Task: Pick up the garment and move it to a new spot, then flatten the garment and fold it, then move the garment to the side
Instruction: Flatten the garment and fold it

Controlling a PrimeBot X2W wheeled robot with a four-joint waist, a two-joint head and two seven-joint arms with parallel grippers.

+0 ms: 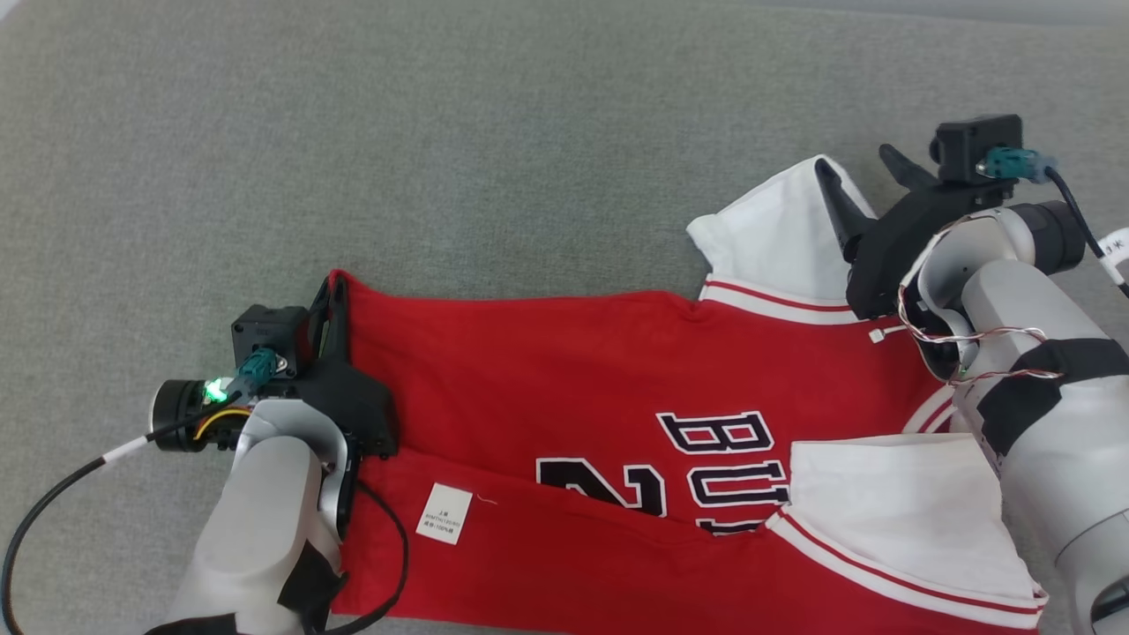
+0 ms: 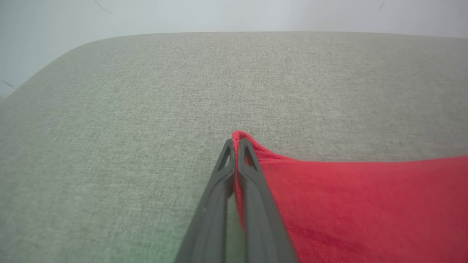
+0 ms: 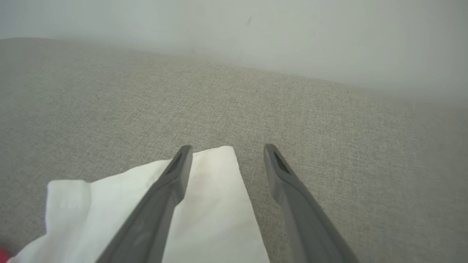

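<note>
The garment (image 1: pixel 617 406) is a red jersey with white sleeves, dark lettering and a white care label, spread across the grey fabric surface. My left gripper (image 1: pixel 333 287) is shut on the garment's far left corner; in the left wrist view the red cloth (image 2: pixel 351 204) is pinched between the two closed fingers (image 2: pixel 236 144). My right gripper (image 1: pixel 854 163) is open over the upper white sleeve (image 1: pixel 781 238). In the right wrist view one finger lies over the white sleeve (image 3: pixel 212 204) and the other is over bare fabric, with the gripper (image 3: pixel 227 149) holding nothing.
The grey upholstered surface (image 1: pixel 353 132) stretches wide to the far side and left of the garment. A pale wall (image 2: pixel 234 14) rises beyond its rounded far edge. A black cable (image 1: pixel 53 503) trails from my left wrist.
</note>
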